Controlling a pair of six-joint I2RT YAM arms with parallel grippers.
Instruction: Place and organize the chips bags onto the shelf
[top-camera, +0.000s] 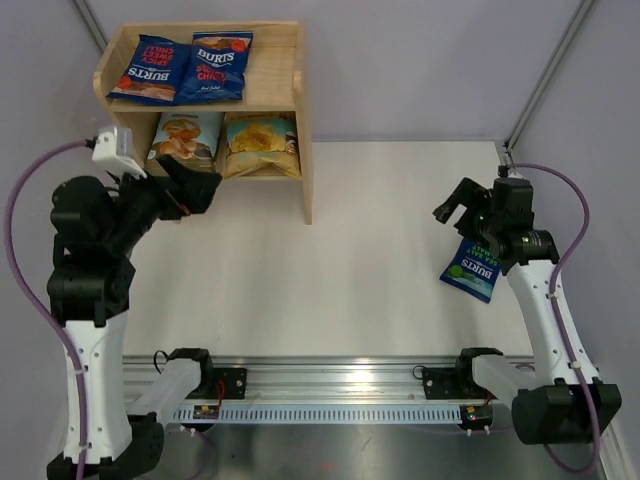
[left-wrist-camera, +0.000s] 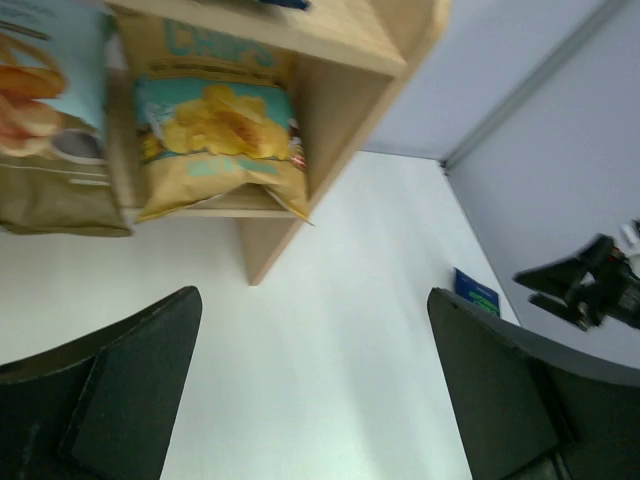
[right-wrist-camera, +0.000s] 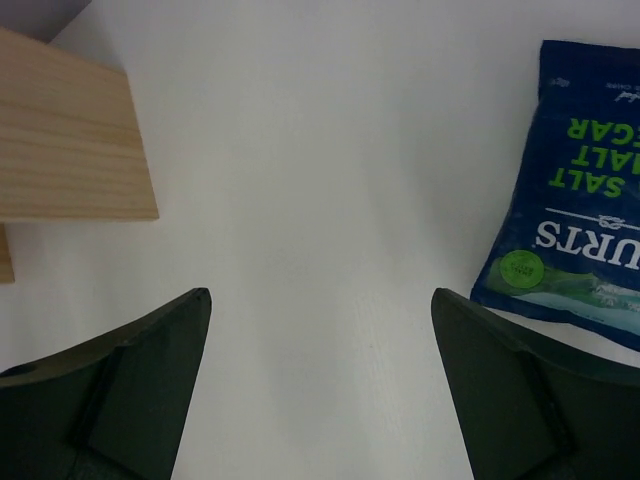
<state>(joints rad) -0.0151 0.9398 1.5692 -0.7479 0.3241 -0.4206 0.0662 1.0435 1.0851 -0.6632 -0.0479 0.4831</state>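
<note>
green-lettered bag (top-camera: 470, 272) part-hidden, cassava bag (top-camera: 187, 135) overlapped

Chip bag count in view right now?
5. Two red-lettered Burts bags on the shelf top, light-blue bag and yellow bag on its lower tier, green-lettered Burts bag on the table, right side.

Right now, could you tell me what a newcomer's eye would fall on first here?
First, the pine shelf at the far left, with two dark-blue Burts bags on top and a light-blue bag and a yellow bag below. Then the lone dark-blue bag with green lettering, lying on the table at the right near the open right end effector.
</note>
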